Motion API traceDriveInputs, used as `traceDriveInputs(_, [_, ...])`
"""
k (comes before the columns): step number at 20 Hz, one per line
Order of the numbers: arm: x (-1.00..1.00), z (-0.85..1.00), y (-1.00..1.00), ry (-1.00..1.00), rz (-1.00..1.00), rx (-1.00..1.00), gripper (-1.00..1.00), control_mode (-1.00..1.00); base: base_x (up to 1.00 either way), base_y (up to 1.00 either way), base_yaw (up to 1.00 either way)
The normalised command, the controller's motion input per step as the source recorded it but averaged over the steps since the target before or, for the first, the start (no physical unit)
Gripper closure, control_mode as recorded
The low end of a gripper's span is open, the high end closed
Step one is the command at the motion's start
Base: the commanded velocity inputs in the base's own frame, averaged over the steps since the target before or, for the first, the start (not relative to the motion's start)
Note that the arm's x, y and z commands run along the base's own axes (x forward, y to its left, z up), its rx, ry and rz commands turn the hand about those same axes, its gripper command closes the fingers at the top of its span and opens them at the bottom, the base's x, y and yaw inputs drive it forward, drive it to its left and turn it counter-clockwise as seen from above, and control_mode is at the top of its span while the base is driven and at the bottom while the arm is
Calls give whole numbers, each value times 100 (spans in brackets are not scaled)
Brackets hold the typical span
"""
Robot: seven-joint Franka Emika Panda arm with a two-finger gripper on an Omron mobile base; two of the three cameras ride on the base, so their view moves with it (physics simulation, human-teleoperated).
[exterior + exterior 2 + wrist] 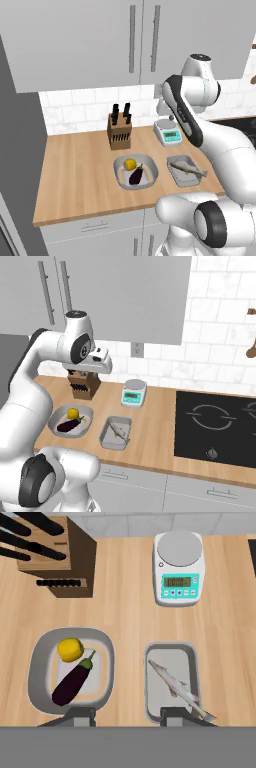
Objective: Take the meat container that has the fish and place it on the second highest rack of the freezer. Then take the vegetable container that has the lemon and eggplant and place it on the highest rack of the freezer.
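On the wooden worktop we see two grey containers side by side, close together but not touching. The rounded vegetable container holds a yellow lemon and a dark purple eggplant; the eggplant's green stem end lies just beside the lemon, and the fruit slants across the floor of the dish. The rectangular meat container holds a single slim silver fish, laid diagonally, with its tail end reaching over the container's near rim in the hand view. From the left base view the vegetable container sits in front of the knife block, and the meat container sits in front of the white kitchen scale.

In the hand view the fingers rise at the bottom edge, set moderately apart with nothing between them; one tip stands over the near rim of the vegetable container, the other over the near rim of the meat container, and they appear to hover well above both.

The knife block is cut off at the top left of the hand view. In the right base view the arm hides part of the knife block, and the black cooktop runs off the right edge. A dark grey upright surface at the left of the left base view may be the freezer, but we cannot make it out.
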Motion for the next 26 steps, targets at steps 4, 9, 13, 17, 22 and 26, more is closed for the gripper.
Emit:
traceDriveInputs(4, [-40,-2,-13,0,-3,0,-100,-100,0,0,0])
traceDriveInputs(9, [-83,-4,-84,7,-24,8,-100,-100,0,0,0])
traceDriveInputs(13, [-38,-3,-89,12,-37,11,-100,-100,0,0,0])
traceDriveInputs(17, [9,-46,-29,3,-31,0,-100,-100,0,0,0])
traceDriveInputs(22, [42,-76,-15,10,-13,0,-100,-100,0,0,0])
traceDriveInputs(26, [20,-99,0,24,-18,0,-100,-100,0,0,0])
